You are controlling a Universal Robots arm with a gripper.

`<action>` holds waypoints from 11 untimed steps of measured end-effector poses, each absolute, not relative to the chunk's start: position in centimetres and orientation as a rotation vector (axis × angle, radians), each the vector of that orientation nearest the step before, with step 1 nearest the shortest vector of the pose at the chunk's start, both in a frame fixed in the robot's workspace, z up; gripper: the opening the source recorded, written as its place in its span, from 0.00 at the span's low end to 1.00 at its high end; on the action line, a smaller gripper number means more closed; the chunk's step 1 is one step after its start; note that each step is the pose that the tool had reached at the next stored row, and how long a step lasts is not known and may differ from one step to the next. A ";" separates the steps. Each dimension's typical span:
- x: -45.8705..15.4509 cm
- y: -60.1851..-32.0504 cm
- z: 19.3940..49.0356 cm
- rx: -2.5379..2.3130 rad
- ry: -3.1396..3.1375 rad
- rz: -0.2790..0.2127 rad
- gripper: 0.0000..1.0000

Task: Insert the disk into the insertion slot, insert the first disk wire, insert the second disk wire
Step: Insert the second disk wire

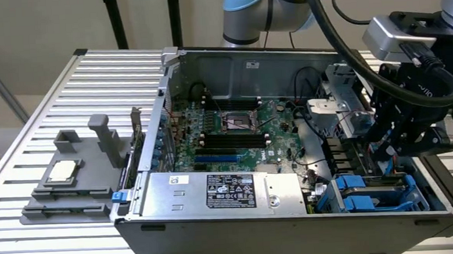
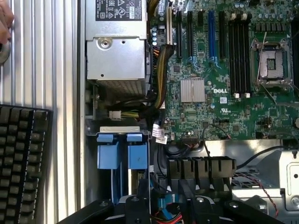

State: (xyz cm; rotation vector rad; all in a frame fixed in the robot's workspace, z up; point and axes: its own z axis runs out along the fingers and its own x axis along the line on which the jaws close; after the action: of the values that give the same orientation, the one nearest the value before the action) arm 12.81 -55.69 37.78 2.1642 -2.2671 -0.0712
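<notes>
One ribbed table (metal) — slatted

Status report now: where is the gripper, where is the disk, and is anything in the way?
Gripper low inside open grey computer case, over the cables. Blue plastic drive cage beside it at the case's corner. Disk itself not made out. Cables crowd nearby.

Tight corner at the drive cage, open room over the board

At the exterior view's lower right, the insertion slot sits hemmed by the case wall, the silver power supply and cables, with the gripper just above it; the motherboard at centre lies open from above, and the ribbed table at left is bare apart from a grey fixture.
</notes>
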 end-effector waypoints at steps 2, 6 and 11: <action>12.8 -55.7 37.6 2.161 -2.267 -0.067 0.39; 12.8 -55.6 37.4 2.155 -2.264 -0.057 0.39; 13.0 -54.5 37.1 2.134 -2.245 -0.009 0.24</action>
State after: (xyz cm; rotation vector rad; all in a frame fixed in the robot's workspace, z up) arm 13.01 -54.49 37.11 2.1343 -2.2446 -0.0088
